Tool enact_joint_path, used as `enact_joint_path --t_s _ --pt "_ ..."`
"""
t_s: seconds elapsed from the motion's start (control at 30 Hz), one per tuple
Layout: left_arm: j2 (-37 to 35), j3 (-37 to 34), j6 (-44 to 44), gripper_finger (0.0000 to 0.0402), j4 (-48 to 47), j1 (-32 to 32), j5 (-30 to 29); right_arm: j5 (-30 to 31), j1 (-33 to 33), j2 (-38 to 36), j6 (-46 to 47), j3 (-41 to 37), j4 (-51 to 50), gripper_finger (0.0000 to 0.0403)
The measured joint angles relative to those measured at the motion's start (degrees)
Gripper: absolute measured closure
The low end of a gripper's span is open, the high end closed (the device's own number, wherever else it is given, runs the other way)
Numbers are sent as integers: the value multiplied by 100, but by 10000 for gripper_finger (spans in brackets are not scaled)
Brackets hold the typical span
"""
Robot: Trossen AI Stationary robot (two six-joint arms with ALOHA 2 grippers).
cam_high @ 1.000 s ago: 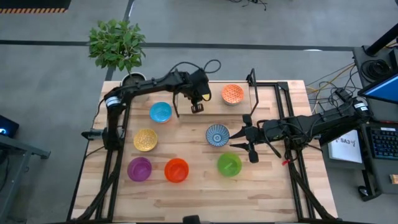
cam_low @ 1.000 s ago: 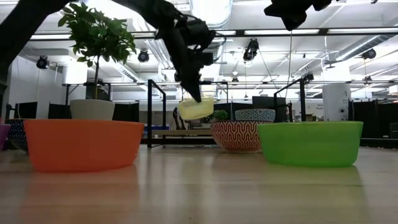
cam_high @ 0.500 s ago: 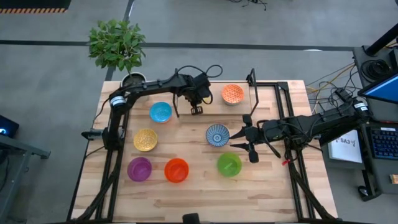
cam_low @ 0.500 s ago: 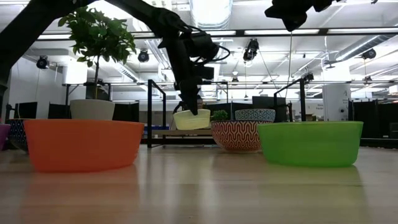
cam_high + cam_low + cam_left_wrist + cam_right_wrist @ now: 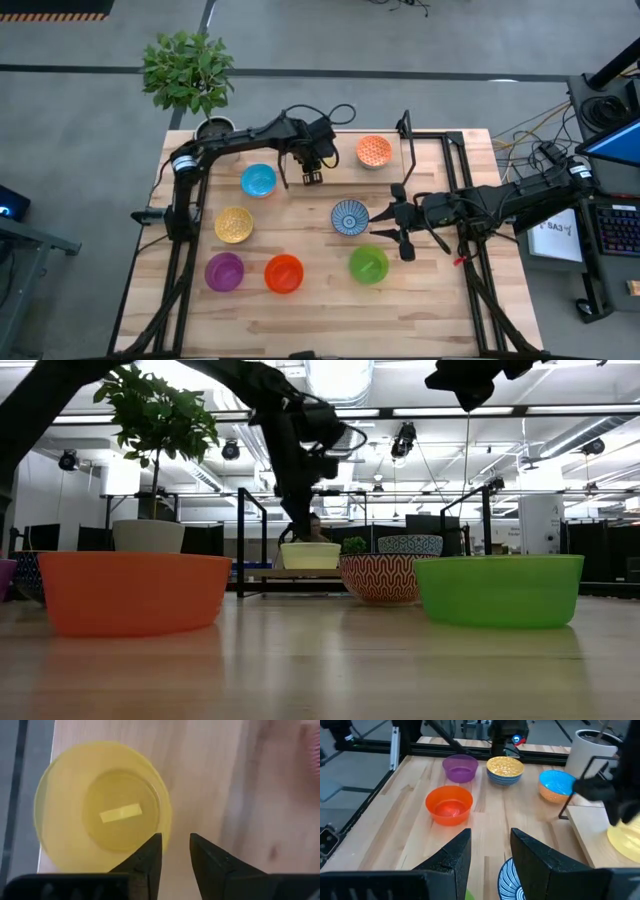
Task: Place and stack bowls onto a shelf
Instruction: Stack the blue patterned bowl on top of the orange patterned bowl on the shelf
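The yellow bowl [image 5: 102, 807] sits on the shelf [image 5: 290, 573], in the upper middle of the high view. The left gripper [image 5: 175, 851] is just beside its rim, fingers a little apart, holding nothing. The right gripper [image 5: 395, 218] waits open by the blue-white bowl [image 5: 349, 217].

Bright, even light falls on the table [image 5: 320, 310] from overhead. Seen from above, its wood looks pale and flat, and the bowls on it throw only faint, short shadows. At table-top height, long ceiling lamps [image 5: 340, 378] glare white beyond the far edge, so my left arm [image 5: 290, 440] hangs over the table as a dark silhouette. The near boards carry soft coloured sheens below the orange-red bowl [image 5: 130, 592] and the green bowl [image 5: 500, 590]. On the shelf [image 5: 210, 780] at the table's back, the yellow bowl [image 5: 100, 810] glows, lit through.
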Motion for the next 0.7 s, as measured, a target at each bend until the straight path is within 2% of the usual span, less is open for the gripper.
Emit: enact_joint_path --t_s 0.2,0.43,0.7 --pt "-562 -196 -329 322 113 -317 837 474 0 107 208 0 6 275" --pt "-1427 -941 -612 327 733 -1124 862 704 -122 520 634 11 314 275" --pt "-2910 -2258 -589 327 2366 -1982 853 697 -122 1231 1058 559 67 275"
